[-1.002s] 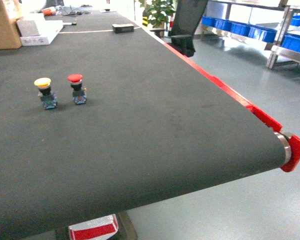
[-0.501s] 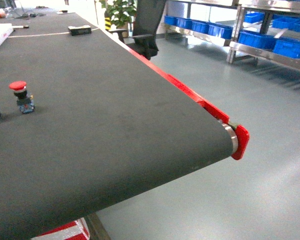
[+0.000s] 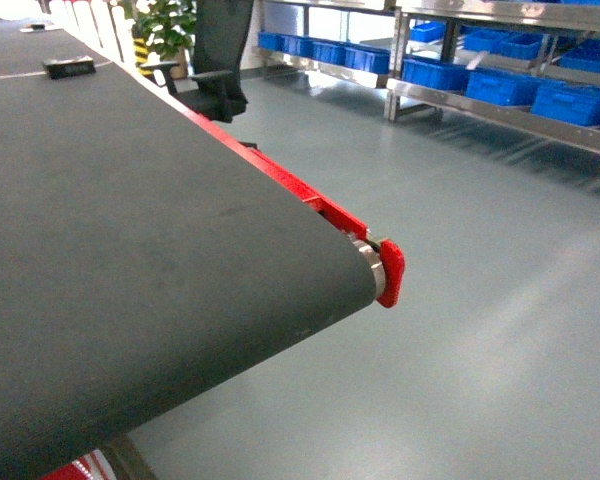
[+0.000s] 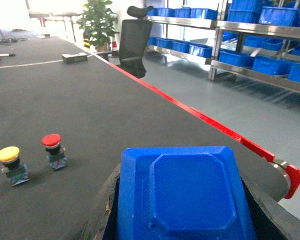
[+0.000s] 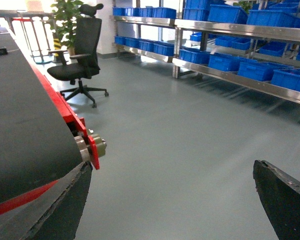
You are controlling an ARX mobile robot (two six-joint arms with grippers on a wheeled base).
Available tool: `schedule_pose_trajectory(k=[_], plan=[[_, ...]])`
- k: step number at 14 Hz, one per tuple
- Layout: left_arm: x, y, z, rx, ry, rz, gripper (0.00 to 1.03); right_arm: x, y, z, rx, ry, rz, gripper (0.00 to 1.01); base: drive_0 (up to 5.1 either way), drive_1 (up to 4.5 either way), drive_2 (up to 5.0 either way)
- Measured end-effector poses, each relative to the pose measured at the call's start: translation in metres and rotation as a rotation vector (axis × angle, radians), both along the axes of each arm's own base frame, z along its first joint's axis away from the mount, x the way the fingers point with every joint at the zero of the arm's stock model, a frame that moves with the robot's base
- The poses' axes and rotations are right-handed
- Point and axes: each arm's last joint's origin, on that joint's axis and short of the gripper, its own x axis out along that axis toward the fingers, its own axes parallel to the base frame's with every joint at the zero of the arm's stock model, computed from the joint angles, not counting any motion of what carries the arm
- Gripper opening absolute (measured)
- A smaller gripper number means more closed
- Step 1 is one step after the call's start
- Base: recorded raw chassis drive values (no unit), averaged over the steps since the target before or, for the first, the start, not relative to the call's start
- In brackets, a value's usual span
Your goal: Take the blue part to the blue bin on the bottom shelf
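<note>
The left hand (image 4: 182,220) is clamped around the blue part (image 4: 182,195), above the dark tabletop (image 4: 115,100). The right hand (image 5: 175,200) hangs spread wide over the floor (image 5: 190,130). Far across the room, blue bins (image 3: 500,85) sit on steel shelves (image 3: 500,112).

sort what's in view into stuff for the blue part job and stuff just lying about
For the job:
- blue part in the left gripper
- blue bins on the steel rack

Lying about:
- red push button and yellow push button on the black belt
- office chair
- potted plant
- right gripper, open, holding nothing
</note>
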Motion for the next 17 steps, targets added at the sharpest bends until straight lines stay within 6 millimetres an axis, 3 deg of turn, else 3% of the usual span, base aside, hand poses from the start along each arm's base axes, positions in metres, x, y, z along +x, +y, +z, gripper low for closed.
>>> schedule_pose_trajectory(k=[17], plan=[[0.0000,0.0000,0.0000,0.000,0.000,0.000,0.44,0.0000,0.0000,0.0000,0.000,0.000,0.000,0.98,-1.6,-1.62,-1.6]])
